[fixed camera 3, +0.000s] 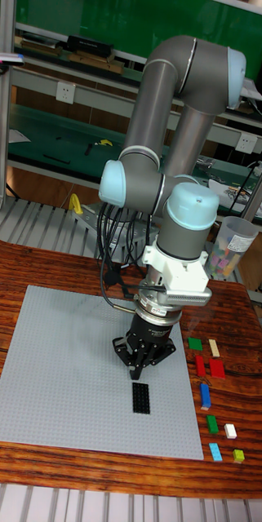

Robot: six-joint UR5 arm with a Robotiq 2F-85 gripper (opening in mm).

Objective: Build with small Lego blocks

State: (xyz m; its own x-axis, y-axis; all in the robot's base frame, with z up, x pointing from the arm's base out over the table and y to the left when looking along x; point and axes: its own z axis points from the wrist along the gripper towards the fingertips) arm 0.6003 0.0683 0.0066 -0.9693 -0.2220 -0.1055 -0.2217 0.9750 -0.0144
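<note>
Lego black brick point(140, 397) sits on grey baseplate point(82, 367), tool point(139, 371) just above, fingers look narrow, nothing held afaict. Risk: descent slightly off-centre, fingertip clips brick edge, skews it off studs.

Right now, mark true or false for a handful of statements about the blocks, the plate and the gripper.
1. A black block lies on the grey baseplate. True.
2. The gripper grips a red block. False: nothing visible in it; it hovers just above the black block.
3. Loose coloured blocks lie right of the baseplate on the wooden table. True.
4. The plastic cup stands on the baseplate. False: it stands beyond it, at the table's far right.
</note>
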